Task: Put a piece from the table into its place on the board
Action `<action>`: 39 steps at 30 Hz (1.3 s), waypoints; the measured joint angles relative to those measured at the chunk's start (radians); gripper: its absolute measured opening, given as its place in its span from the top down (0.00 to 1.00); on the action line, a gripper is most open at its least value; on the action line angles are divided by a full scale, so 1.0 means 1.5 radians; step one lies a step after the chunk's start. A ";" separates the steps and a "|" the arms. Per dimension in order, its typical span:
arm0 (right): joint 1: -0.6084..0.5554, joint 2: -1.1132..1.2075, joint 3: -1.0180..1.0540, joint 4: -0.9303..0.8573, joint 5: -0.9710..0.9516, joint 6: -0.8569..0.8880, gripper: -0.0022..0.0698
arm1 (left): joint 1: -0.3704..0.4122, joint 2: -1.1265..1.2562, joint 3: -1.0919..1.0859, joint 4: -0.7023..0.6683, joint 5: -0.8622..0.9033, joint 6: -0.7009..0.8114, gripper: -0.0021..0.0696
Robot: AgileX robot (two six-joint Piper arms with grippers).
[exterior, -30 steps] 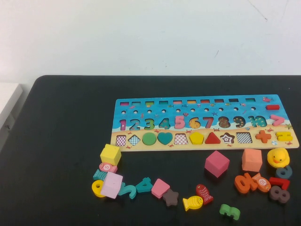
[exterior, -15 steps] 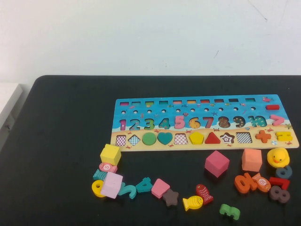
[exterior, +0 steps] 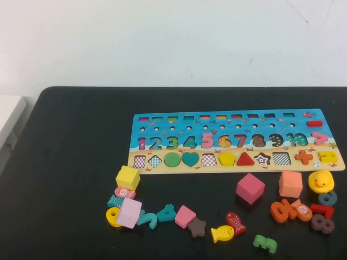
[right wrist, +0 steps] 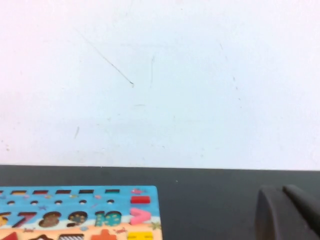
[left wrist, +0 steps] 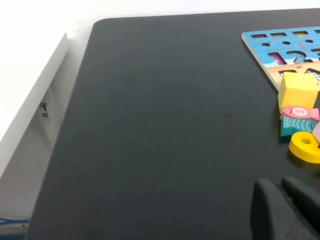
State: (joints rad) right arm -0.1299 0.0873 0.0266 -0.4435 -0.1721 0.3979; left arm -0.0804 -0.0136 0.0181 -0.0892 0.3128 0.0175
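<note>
Fingers: state cannot be told for either gripper. Neither gripper appears in the high view.

High view: the board (exterior: pixel 233 141) lies flat on the black bench (exterior: pixel 70 162), toward the far right. Loose pieces lie in a row on the bench, nearer the robot than the board. They include a yellow cube (exterior: pixel 127 177), a pink cube (exterior: pixel 250 188), an orange cube (exterior: pixel 290 184), a duck (exterior: pixel 320 181), a brown star (exterior: pixel 196 227), a yellow fish (exterior: pixel 222 233) and a green 3 (exterior: pixel 265 244).

Left wrist view: the left gripper (left wrist: pixel 285 210) hangs above bare bench, apart from the yellow cube, a few other loose pieces and the board corner.

Right wrist view: the right gripper (right wrist: pixel 287 212) sits beyond the board's right end, clear of it.
</note>
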 joint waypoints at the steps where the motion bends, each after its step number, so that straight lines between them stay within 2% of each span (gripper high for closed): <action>1: 0.004 -0.007 0.002 0.081 0.012 -0.073 0.94 | 0.000 0.000 0.000 0.000 0.000 0.000 0.97; 5: 0.008 -0.007 0.003 0.352 0.021 -0.390 0.94 | 0.000 0.000 0.000 0.000 0.000 0.000 0.97; 8: 0.010 -0.021 0.003 0.452 0.046 -0.496 0.94 | 0.000 0.000 0.000 0.000 0.000 0.000 0.97; 16: 0.010 -0.063 0.003 0.429 0.243 -0.404 0.94 | 0.000 0.000 0.000 0.000 0.000 0.000 0.97; 19: 0.015 -0.065 0.003 0.362 0.297 -0.336 0.94 | 0.000 0.000 0.000 0.000 0.000 0.000 0.97; 27: 0.046 -0.066 0.001 0.255 0.338 -0.200 0.94 | 0.000 0.000 0.000 0.000 0.000 0.000 0.97; 39: 0.050 -0.066 -0.002 0.248 0.348 -0.186 0.94 | 0.000 0.000 0.000 0.000 0.001 0.000 0.97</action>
State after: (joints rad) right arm -0.0553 -0.0116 0.0240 -0.0718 0.3501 0.1194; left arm -0.0804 -0.0136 0.0181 -0.0892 0.3147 0.0175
